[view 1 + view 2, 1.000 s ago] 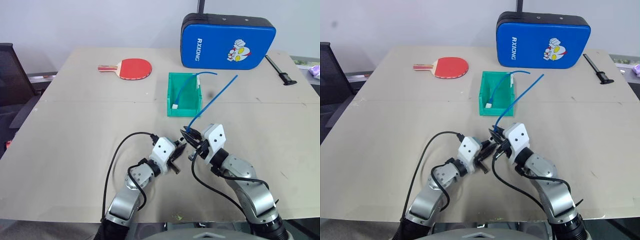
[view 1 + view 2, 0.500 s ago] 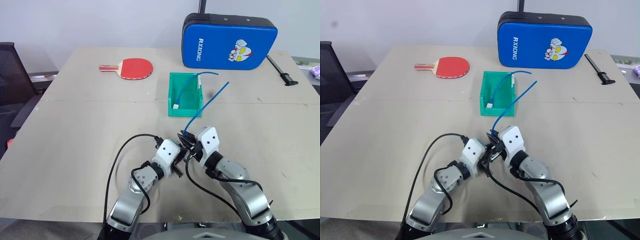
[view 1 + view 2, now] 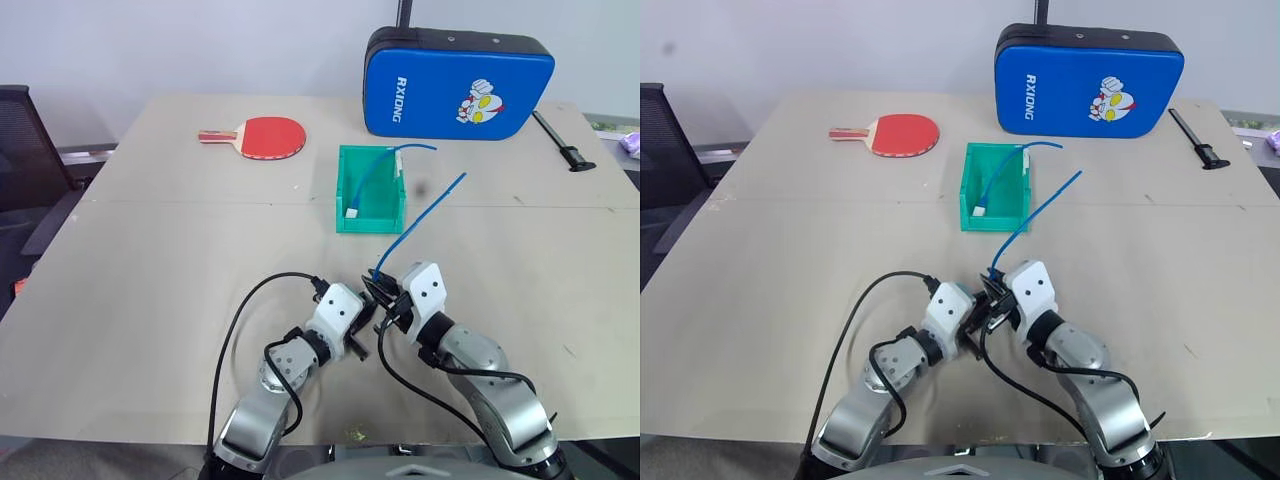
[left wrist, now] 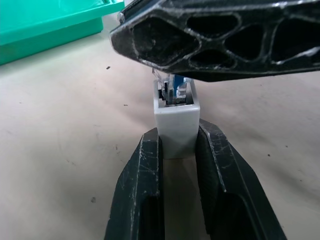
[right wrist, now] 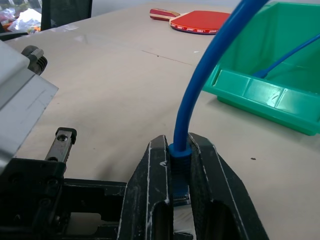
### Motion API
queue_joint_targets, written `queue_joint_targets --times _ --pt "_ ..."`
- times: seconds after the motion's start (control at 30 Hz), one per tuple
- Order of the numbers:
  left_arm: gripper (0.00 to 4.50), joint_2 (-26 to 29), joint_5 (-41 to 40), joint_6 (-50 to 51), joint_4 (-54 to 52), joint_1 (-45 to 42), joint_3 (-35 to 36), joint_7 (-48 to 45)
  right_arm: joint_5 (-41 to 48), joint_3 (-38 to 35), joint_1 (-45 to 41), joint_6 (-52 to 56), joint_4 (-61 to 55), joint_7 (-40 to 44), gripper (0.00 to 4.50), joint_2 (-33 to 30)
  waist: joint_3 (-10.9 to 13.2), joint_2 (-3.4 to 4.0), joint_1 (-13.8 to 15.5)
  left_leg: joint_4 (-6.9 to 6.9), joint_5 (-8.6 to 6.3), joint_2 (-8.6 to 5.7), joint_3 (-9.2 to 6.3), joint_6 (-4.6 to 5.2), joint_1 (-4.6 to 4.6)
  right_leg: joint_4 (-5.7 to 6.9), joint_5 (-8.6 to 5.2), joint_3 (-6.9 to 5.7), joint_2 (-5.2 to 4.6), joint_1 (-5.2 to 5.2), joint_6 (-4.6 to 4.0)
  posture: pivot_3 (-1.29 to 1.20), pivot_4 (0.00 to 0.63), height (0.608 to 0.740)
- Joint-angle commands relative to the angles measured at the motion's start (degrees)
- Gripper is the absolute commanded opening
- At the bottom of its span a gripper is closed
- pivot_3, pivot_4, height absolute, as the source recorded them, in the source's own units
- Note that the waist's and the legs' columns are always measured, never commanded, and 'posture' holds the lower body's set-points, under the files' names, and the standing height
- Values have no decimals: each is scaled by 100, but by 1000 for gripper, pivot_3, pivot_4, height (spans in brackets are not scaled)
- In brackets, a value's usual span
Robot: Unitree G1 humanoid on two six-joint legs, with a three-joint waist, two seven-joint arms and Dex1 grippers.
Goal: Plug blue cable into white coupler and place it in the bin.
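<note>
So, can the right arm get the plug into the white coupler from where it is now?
Probably yes. The right gripper holds the blue cable right above the white coupler, whose socket faces it in the left gripper; nothing lies between them.

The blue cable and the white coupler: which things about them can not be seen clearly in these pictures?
- Whether the blue cable's plug is fully seated: left wrist view, right gripper's finger covers the plug's rear above the white coupler's socket.
- The coupler's lower part: left gripper's fingers hide it.
- Head views: the joint is too small.
</note>
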Motion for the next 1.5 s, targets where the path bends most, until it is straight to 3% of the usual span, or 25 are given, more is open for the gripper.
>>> queue_joint_targets --times 0.03,0.37,0.67,0.87,1.03,1.13,1.23,1.43,1.5 --pt "300 13 -30 83 -155 142 -77 1 -134 -17 11 -27 39 -78 0 -35 0 0 0 0 0 0 0 0 0 0 0 0 0 0 0 0 150 728" --pt "300 -3 -45 168 -236 177 -55 39 -422 246 203 -74 874 -47 0 -129 -29 -7 -17 -1 0 1 1 0 4 0 0 0 1 1 0 0 150 728" --pt "300 -108 -270 217 -213 74 110 24 -342 258 384 -825 1725 145 0 -86 -125 -18 -103 -18 -1 7 11 0 50 1 -4 11 2 22 -2 0 150 728" --pt "3219 33 -741 -21 -383 53 333 -392 -107 -134 75 -1433 1441 173 0 84 -120 -17 -106 -18 -1 8 14 -1 47 1 -3 15 -3 19 -4 0 150 728" --pt "3219 552 -1107 78 -797 300 694 -736 197 -383 -94 -1376 987 436 0 -89 -100 -6 -103 -18 -1 8 15 -1 46 2 -3 18 -8 16 -5 0 150 728" --pt "3219 866 -1451 515 -1265 301 1056 -854 834 -610 -613 -539 398 729 0 -230 -58 -1 -106 -18 -1 7 15 -1 42 1 -2 17 -13 14 -5 0 150 728" --pt "3219 1126 -2377 1388 -1859 88 1728 -922 1791 -972 -1665 870 205 1065 0 -455 -41 -3 -125 -12 0 5 15 0 19 4 0 17 -16 -2 -7 0 150 728" --pt "3219 1922 -3514 2491 -2261 -463 3017 -873 2293 -1503 -3673 1797 1649 1391 0 -555 -32 1 -127 -18 1 6 -4 -1 1 4 1 -5 4 -11 -8 0 150 728" --pt "3219 2156 -3998 2899 -2218 -863 3615 -690 2225 -1577 -4490 1884 2638 1419 0 -419 -15 0 -136 -19 1 0 -7 -2 -7 3 6 -9 4 -12 2 0 150 728"
